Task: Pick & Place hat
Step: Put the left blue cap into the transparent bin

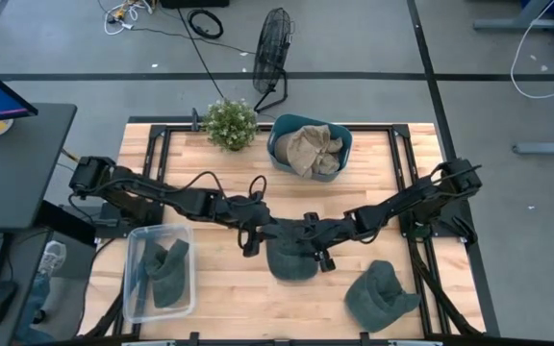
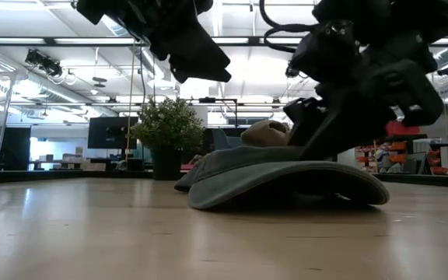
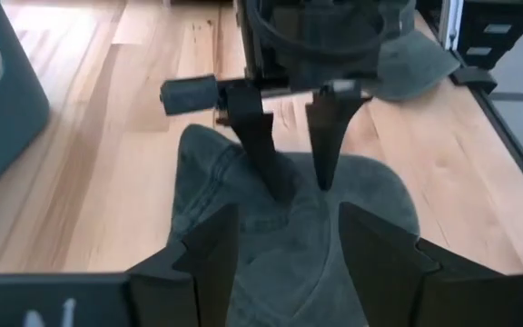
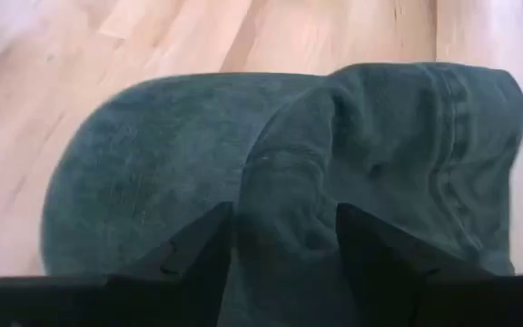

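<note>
Centrally, the hat [image 1: 291, 261] lies flat on the table [image 1: 229, 298]; my right gripper [image 1: 322, 258] straddles a raised fold, fingers apart, while my left gripper [image 1: 250, 242] hovers spread beside it, presumably to assist.

A dark green hat [image 1: 291, 261] lies on the light wooden table [image 1: 229, 288], near a blue bin [image 1: 282, 154].

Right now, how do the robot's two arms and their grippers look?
Both arms are dark, slim and jointed, with black cables looping along them. The left gripper and the right gripper each end in two narrow, tapering dark fingers. White markings are visible on the left gripper.
</note>
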{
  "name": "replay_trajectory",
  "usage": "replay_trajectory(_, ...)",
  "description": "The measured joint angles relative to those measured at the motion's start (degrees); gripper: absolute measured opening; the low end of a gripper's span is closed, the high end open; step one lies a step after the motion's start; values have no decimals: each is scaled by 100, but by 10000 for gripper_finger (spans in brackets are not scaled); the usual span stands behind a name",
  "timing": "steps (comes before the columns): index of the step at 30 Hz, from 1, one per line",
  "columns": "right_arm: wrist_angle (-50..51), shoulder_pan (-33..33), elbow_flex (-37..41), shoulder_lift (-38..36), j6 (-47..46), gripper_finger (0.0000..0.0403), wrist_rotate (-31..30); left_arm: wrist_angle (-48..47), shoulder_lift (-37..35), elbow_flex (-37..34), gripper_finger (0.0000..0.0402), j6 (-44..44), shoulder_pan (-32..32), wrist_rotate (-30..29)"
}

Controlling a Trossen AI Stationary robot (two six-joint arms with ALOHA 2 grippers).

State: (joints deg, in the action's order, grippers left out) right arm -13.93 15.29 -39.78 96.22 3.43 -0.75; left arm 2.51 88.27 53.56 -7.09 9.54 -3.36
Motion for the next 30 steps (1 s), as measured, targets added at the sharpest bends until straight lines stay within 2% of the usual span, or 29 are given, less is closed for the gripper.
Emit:
replay_trajectory(5,90,-82,-10,58,-15,160,-83,26,0,0,193,-371,7,2)
replay_trajectory(12,87,-154,3,-100,145,18,-4,69,0,0,193,-911,114,1)
replay_trajectory(20,-273,-177,-45,-99,287,18,0,743,281,8,193,-493,373,29)
replay_trajectory(23,-176,-175,-231,-96,463,6,19,694,527,49,193,-509,398,39)
replay_trajectory(30,155,-173,-619,-98,778,8,213,660,923,156,193,-444,339,39)
